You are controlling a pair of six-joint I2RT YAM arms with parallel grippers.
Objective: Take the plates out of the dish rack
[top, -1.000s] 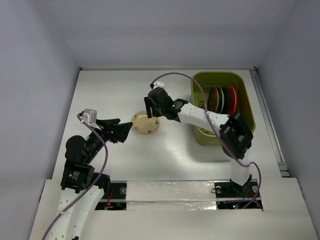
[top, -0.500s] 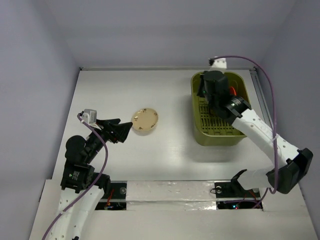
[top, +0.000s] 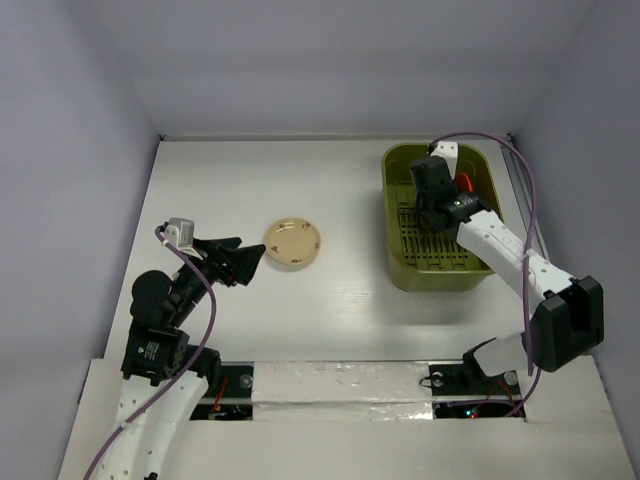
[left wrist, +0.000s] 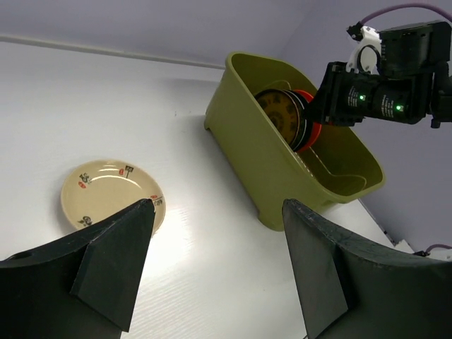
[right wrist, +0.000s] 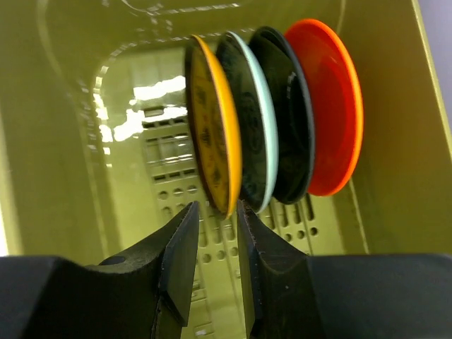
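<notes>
The amber-yellow plate (right wrist: 212, 127), teal-rimmed plate (right wrist: 256, 120) and orange-red plate (right wrist: 335, 106) are stood on edge in the dish rack (top: 437, 279), the slightly opened right gripper (right wrist: 217, 212) being set at the amber-yellow rim, while the beige plate (top: 292, 243) is laid flat on the table (top: 250, 180) near the widely opened left gripper (left wrist: 217, 205).

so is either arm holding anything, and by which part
Left gripper: open, nothing held. Right gripper: jaws at the rim of the amber-yellow plate in the dish rack; whether they pinch it cannot be told.
</notes>
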